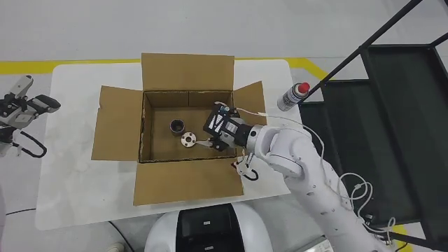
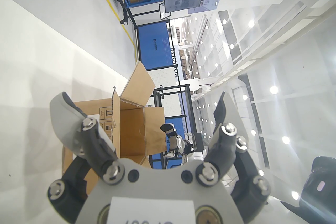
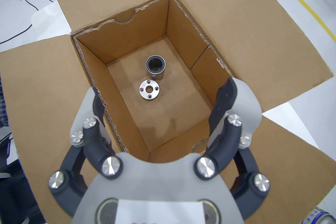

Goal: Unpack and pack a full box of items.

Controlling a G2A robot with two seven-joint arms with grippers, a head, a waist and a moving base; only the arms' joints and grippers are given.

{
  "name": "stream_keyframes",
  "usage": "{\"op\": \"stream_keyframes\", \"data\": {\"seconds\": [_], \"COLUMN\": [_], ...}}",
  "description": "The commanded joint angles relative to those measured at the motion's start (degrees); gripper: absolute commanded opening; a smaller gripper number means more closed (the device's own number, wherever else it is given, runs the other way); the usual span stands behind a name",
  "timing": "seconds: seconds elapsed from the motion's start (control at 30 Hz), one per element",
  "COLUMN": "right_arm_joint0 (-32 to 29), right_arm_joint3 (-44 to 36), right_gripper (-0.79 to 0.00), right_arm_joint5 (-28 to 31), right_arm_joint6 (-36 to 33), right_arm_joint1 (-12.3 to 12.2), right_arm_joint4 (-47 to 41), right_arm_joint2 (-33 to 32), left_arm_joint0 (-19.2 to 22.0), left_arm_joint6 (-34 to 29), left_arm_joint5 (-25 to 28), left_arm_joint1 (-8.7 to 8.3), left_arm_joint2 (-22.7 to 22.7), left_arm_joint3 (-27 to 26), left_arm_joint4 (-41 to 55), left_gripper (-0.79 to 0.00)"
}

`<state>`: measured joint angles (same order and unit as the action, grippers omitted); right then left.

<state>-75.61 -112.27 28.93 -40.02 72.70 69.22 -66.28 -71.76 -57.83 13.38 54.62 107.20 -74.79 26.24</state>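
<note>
Cardboard box [image 1: 187, 70] was where your work lay. Your right claw [image 3: 162, 88] hung above its open mouth, toward the right side, released, with the fingers spread wide and nothing between them. Straight below, on the box floor, lay a round metal flange [image 3: 149, 89], flat and ringed with small holes. Just beyond it stood a short metal sleeve [image 3: 155, 66], upright, with its dark bore facing up. The two sat close together, and I could not tell whether they touched. All four flaps were folded outward.

Outside the box, a spray can [image 1: 293, 96] with a red cap rested on the white surface [image 1: 77, 147], near the right flap. Your left claw [image 2: 141, 101] was off the left edge of the surface, well apart from the box, also released and empty.

I judged the step in hand to be unpacking these two parts. The sleeve looked the easier one, since its upright sides gave your fingers something to clamp. You needed to centre over it, drop straight down clear of the near wall, close without nudging the flange, then lift vertically past the flaps before swinging out. The thin, flat flange looked likely to slip.
</note>
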Motion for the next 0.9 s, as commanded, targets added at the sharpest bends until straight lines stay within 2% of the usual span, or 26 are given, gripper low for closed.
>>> {"op": "stream_keyframes", "data": {"seconds": [0.0, 0.33, 0.47, 0.57, 0.7, 0.87], "right_arm_joint0": [0.0, 0.85, 9.4, 18.01, 26.95, 33.6], "right_arm_joint3": [0.0, 0.55, 5.39, 13.17, 24.16, 35.96], "right_gripper": [0.0, 0.0, 0.0, 0.0, 0.0, 0.0], "right_arm_joint5": [0.0, -0.17, -0.39, -1.03, -2.62, -4.78], "right_arm_joint6": [0.0, -0.16, -7.71, -11.39, -11.98, -8.81], "right_arm_joint1": [0.0, 0.06, 1.04, 2.8, 5.97, 10.12], "right_arm_joint4": [0.0, 0.34, -0.56, -4.81, -9.23, -11.56], "right_arm_joint2": [0.0, 0.7, 6.15, 12.64, 22.05, 31.0], "left_arm_joint0": [0.0, 0.0, 0.0, 0.0, 0.0, 0.0], "left_arm_joint6": [0.0, 0.0, 0.0, 0.0, 0.0, 0.0], "left_arm_joint5": [0.0, 0.0, 0.0, 0.0, 0.0, 0.0], "left_arm_joint1": [0.0, 0.0, 0.0, 0.0, 0.0, 0.0], "left_arm_joint2": [0.0, 0.0, 0.0, 0.0, 0.0, 0.0], "left_arm_joint3": [0.0, 0.0, 0.0, 0.0, 0.0, 0.0], "left_arm_joint4": [0.0, 0.0, 0.0, 0.0, 0.0, 0.0], "left_gripper": [0.0, 0.0, 0.0, 0.0, 0.0, 0.0]}}
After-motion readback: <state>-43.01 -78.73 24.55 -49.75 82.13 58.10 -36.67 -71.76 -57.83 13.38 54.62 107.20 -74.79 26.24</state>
